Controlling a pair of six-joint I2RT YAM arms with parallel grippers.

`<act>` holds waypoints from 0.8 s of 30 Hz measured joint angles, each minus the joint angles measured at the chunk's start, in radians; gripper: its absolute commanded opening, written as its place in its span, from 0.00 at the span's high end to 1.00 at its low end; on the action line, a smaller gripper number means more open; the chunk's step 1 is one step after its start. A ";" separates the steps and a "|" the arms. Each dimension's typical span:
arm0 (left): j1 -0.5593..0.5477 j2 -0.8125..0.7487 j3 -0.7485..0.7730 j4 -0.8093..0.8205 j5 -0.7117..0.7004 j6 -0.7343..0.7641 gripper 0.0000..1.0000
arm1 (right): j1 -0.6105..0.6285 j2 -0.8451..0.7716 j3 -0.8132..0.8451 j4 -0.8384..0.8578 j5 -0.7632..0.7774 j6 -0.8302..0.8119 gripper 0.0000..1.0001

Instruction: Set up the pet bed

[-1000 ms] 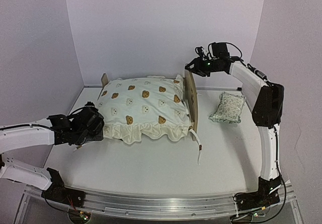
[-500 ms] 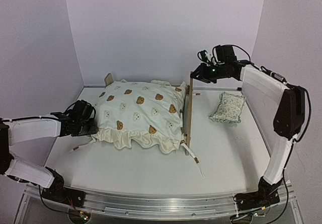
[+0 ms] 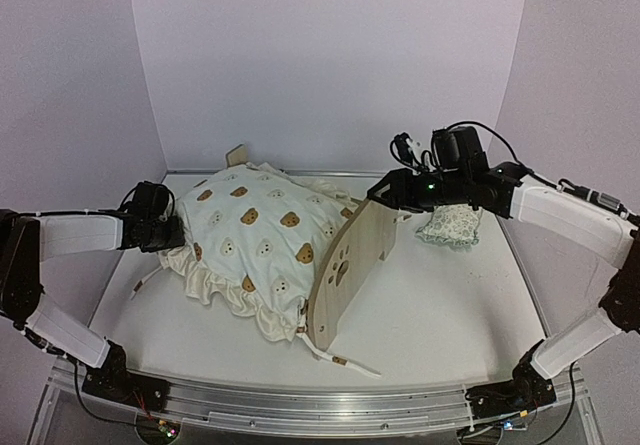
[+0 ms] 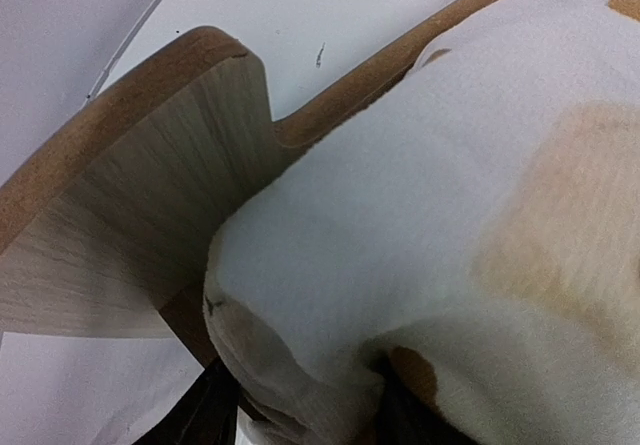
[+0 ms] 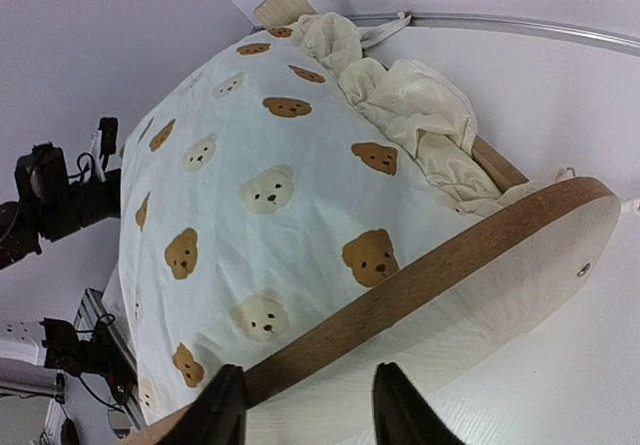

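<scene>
The pet bed (image 3: 368, 233) lies diagonally across the table (image 3: 450, 310), its foot end toward the far left and its head end nearer the middle front. Whether it rests fully on the surface cannot be made out. Its plywood headboard (image 5: 480, 265) leans over, and the face with the paw-print cutout (image 3: 342, 264) is turned toward the top camera. The right gripper (image 3: 384, 193) is open at the headboard's rounded top edge. In the right wrist view its dark fingers (image 5: 225, 405) sit one on each side of the board's rim. A cream bear-print ruffled quilt (image 3: 250, 227) is heaped over the whole frame and bulges high in the middle, with its ruffle hanging along the near side down to the headboard's base. At the other end the left gripper (image 3: 172, 233) is pressed in against the quilt beside the low footboard (image 4: 120, 205). The left wrist view shows only the dark finger bases (image 4: 205, 420) with a fold of quilt bulging between them — whether they pinch it or merely straddle it cannot be told. A white tie (image 3: 345, 362) trails on the table from below the headboard. A small green-patterned pillow (image 3: 455, 225) lies flat to the right, partly behind the right arm — apart from the bed.
</scene>
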 measured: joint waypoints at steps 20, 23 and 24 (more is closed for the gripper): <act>-0.020 -0.309 -0.073 -0.135 0.201 -0.066 0.56 | -0.403 0.286 0.302 -0.072 -0.103 0.002 0.62; -0.035 -0.323 -0.100 -0.142 0.240 -0.084 0.59 | -0.420 0.409 0.385 -0.063 -0.194 0.013 0.72; -0.043 -0.323 -0.105 -0.142 0.250 -0.088 0.60 | -0.424 0.446 0.401 -0.058 -0.230 0.022 0.74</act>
